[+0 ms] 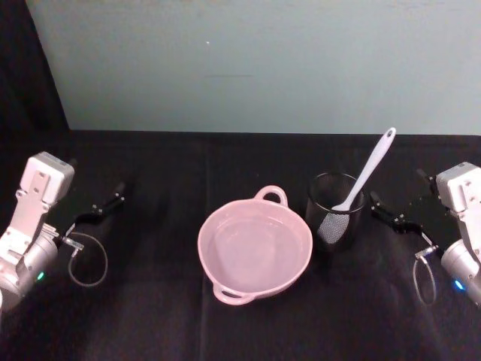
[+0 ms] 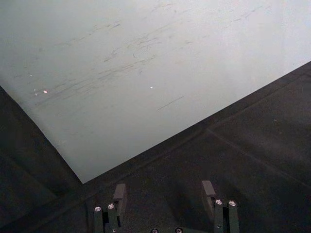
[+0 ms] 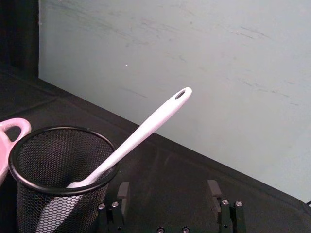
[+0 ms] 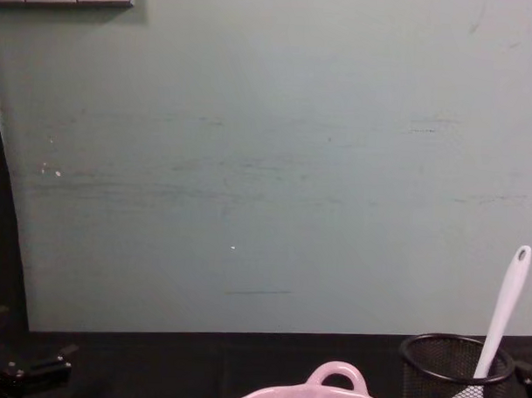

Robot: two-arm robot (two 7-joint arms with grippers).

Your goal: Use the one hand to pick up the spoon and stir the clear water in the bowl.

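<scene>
Right jaws spread, near spoon (image 1: pixel 366 171)

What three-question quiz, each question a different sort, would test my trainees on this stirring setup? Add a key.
1. Fill in: the spoon stands in the black mesh ___ beside the bowl.
2. True or false: the right hand grips the spoon.
3. Which is nearer the spoon? A the left hand; B the right hand.
Key: 1 cup; 2 false, it is open and empty; 3 B.
</scene>
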